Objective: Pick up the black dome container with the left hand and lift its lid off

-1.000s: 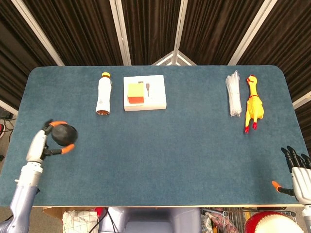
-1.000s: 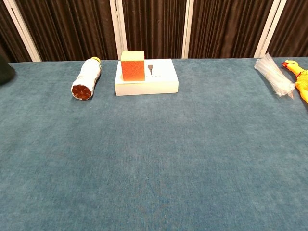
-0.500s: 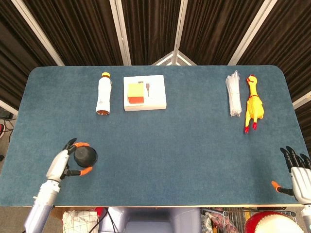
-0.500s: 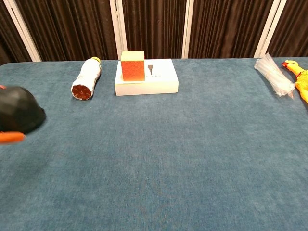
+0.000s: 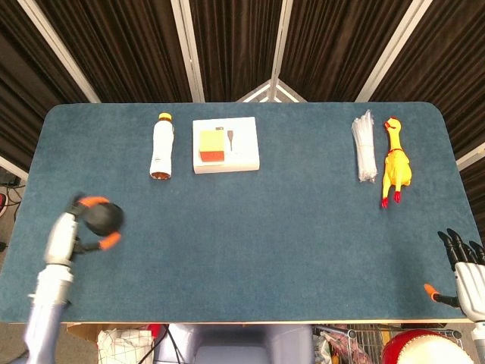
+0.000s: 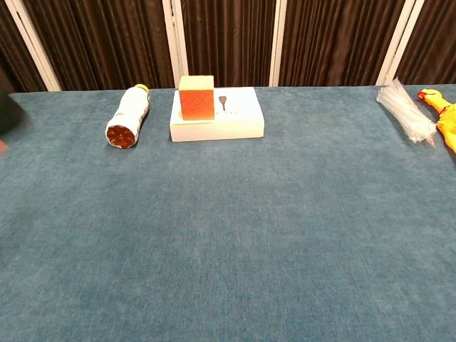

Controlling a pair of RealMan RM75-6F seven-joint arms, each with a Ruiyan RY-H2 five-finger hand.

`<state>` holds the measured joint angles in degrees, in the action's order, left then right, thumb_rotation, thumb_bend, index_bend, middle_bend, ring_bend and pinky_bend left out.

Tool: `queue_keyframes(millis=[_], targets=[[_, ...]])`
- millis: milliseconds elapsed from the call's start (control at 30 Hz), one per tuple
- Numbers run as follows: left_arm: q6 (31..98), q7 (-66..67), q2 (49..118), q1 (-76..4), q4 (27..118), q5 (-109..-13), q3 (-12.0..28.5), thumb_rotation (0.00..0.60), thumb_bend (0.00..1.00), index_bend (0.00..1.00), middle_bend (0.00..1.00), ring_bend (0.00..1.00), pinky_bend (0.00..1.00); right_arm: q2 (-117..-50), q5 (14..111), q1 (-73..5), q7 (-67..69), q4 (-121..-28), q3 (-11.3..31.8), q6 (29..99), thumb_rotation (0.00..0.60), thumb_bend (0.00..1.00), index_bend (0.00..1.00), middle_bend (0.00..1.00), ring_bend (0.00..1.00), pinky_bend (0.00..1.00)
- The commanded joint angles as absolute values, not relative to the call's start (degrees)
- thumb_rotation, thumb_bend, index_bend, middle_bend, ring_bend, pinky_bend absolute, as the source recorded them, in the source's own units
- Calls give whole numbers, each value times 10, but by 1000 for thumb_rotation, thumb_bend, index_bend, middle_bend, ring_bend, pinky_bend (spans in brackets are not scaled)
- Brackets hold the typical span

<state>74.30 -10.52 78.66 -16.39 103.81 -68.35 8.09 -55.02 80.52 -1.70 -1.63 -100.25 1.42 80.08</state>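
Your left robot hand (image 5: 72,227) grips the black dome container (image 5: 101,217) at the counter's (image 5: 265,227) nine o'clock edge, while your right robot hand (image 5: 464,273) rests spread at four o'clock.

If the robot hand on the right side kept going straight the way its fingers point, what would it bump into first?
Probably nothing soon. The right robot hand points up across bare blue table. The yellow rubber chicken and the clear plastic bundle lie further left, seemingly off its line, though depth is hard to judge.

left hand (image 5: 76,227) gripping black dome container (image 5: 102,217), table's (image 5: 265,227) left
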Motion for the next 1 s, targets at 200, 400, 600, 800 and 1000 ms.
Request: queue_keyframes(millis=[200, 400, 600, 800, 1000], targets=[[755, -43, 842, -176, 1043, -699, 88, 600, 517, 362, 494, 0, 0, -548, 807, -11, -7, -998, 13, 806, 600, 209, 0, 0, 158, 79], [765, -49, 815, -173, 1038, -674, 122, 600, 517, 364, 479, 0, 0, -542, 815, -6, 3, -1001, 9, 812, 600, 208, 0, 0, 158, 79], [732, -35, 859, -191, 937, -640, 124, 600, 517, 361, 473, 0, 0, -538, 823, 0, 0, -1008, 5, 822, 600, 208, 0, 0, 158, 79], [698, -62, 902, -204, 848, -625, 128, 600, 517, 360, 472, 0, 0, -534, 822, 5, 5, -1006, 1, 823, 600, 209, 0, 0, 158, 80], [670, -74, 944, -214, 773, -627, 121, 600, 517, 360, 461, 0, 0, -550, 805, -13, 0, -993, 14, 799, 600, 209, 0, 0, 158, 79]])
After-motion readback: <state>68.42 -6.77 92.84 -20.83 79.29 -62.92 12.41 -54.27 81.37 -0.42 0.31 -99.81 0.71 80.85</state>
